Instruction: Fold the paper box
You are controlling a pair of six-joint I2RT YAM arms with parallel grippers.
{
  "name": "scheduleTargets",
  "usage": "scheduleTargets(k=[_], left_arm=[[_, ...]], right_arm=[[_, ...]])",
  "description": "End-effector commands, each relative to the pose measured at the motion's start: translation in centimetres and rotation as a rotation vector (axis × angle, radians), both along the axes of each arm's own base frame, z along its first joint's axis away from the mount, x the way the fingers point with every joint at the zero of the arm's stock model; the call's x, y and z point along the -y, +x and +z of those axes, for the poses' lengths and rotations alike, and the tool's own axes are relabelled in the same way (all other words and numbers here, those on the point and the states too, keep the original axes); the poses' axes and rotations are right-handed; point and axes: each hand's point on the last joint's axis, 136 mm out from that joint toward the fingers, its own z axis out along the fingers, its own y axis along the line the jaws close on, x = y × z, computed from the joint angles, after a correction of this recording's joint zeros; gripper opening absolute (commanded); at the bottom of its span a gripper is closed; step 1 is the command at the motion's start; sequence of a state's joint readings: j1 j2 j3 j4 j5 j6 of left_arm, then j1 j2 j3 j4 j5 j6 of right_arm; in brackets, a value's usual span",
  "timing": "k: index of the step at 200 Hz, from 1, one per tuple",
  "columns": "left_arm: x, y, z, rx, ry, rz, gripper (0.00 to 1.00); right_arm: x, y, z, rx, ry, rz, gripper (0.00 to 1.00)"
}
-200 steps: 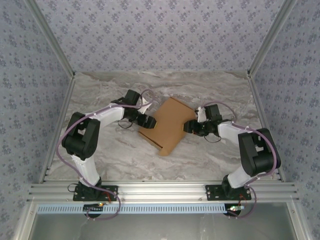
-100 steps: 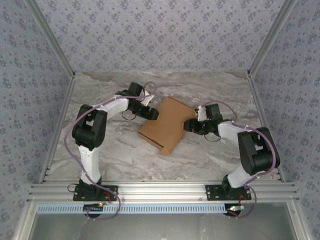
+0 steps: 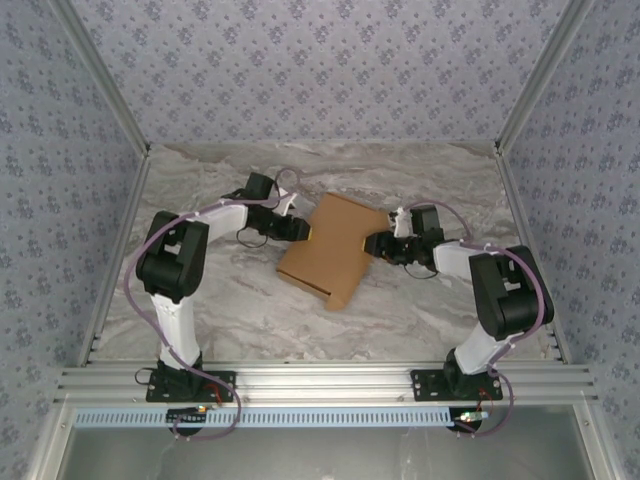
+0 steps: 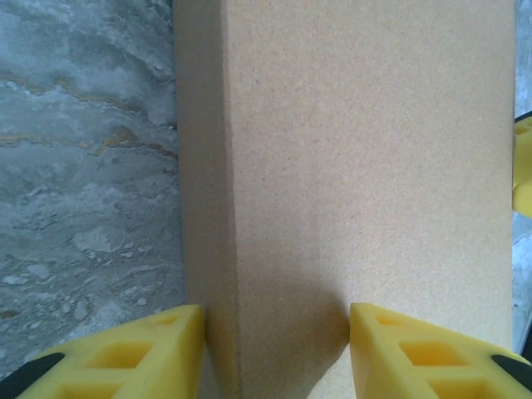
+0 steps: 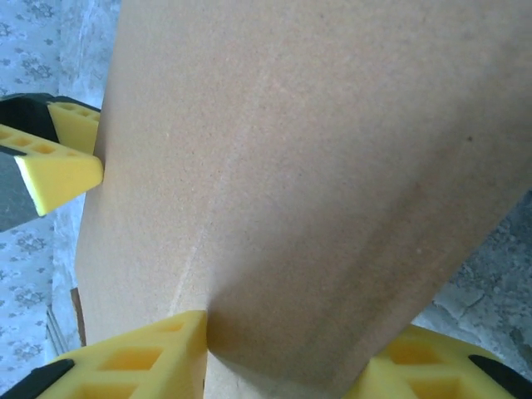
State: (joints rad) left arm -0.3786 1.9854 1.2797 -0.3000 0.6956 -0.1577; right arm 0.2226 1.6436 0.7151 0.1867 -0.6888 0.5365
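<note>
The paper box (image 3: pixel 335 250), plain brown cardboard folded into a shallow rectangular shape, lies near the middle of the grey marbled worktop (image 3: pixel 230 300), turned at a slant so one corner points toward the arm bases. The left gripper (image 3: pixel 300 230) sits at the box's far-left edge and the right gripper (image 3: pixel 375 245) at its opposite, right edge, so the box is between the two. In the left wrist view, the yellow fingers (image 4: pixel 125 357) stand about half apart, astride a folded edge of the box. One is beside the narrow side wall and the other against the broad face, but I cannot tell whether they actually pinch it. In the right wrist view, cardboard fills the whole gap between that gripper's fingers (image 5: pixel 133 362). The sheet is dented where the left finger's tip meets it, so this gripper has closed partway onto the box. The tip of the other gripper's finger touches the box's far edge.
</note>
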Motion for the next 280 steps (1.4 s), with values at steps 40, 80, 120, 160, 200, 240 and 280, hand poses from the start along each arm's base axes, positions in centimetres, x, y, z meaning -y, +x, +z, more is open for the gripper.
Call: scheduleTargets(k=[40, 80, 120, 160, 200, 240, 280], left_arm=[[-1.0, -2.3, -2.7, -0.128, 0.006, 0.049, 0.41], [-0.2, -2.8, -2.1, -0.159, -0.081, 0.055, 0.37], [0.7, -3.4, -2.4, -0.178, -0.107, 0.040, 0.37], [1.6, -3.9, -2.6, -0.189, -0.125, 0.020, 0.37], [2.6, -3.9, -2.5, -0.194, -0.158, 0.002, 0.36], [3.2, -3.9, -2.8, -0.200, -0.166, -0.004, 0.36], [4.0, -3.7, -2.7, -0.200, -0.177, -0.018, 0.37]], right_arm=[[-0.9, 0.6, 4.0, 0.093, 0.100, -0.001, 0.17], [-1.7, 1.0, 7.4, 0.149, 0.167, -0.012, 0.10], [-2.6, 1.2, 10.3, 0.194, 0.185, -0.010, 0.09], [-3.1, 1.4, 12.8, 0.233, 0.179, -0.017, 0.09], [-3.3, 1.6, 13.7, 0.228, 0.148, -0.032, 0.10], [-3.9, 1.9, 14.1, 0.216, 0.102, -0.037, 0.11], [-4.6, 2.4, 13.8, 0.192, 0.070, -0.048, 0.12]])
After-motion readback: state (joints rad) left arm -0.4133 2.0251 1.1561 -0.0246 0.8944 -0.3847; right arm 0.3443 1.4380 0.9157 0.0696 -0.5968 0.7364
